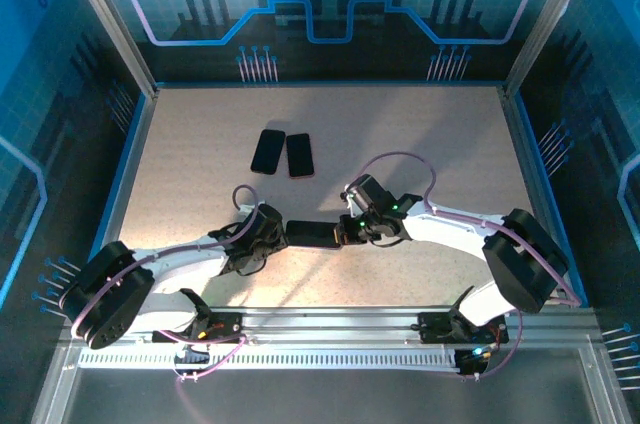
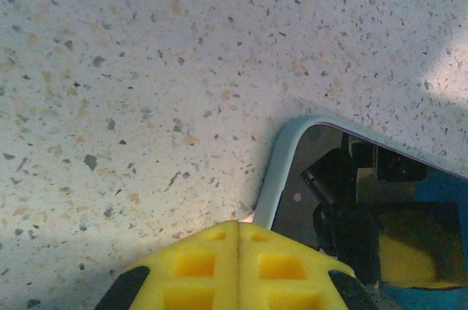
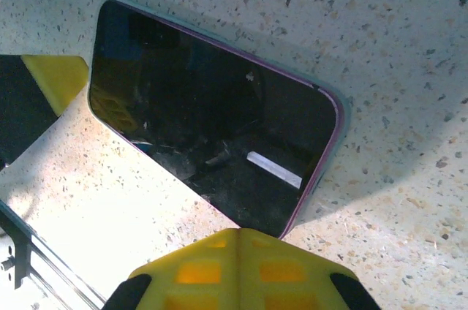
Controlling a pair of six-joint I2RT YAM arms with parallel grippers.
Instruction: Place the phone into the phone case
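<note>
At the bottom centre of the left wrist frame, the yellow left fingers (image 2: 238,251) are clenched pad to pad with nothing between them. Their tip is just beside the pale blue-grey rim of the phone case (image 2: 272,182), which curves up into the right half of the frame. The right fingers (image 3: 238,251) are pressed together the same way, empty, at the bottom of their own frame. Their tip is just beside the lower edge of the phone (image 3: 212,142). The phone lies flat, screen up, slanting from upper left to centre right, inside that pale rim, with a thin purple line round the dark glass. Whether either tip touches it, I cannot tell. From above, the phone lies mid-frame on the speckled desk (image 1: 180,164), between the two arms. Higher in that frame, well apart from the arms, two dark phone-shaped slabs (image 1: 283,153) lie side by side, the right one red-edged. Behind is a blue circuit-patterned wall (image 1: 320,4)
</note>
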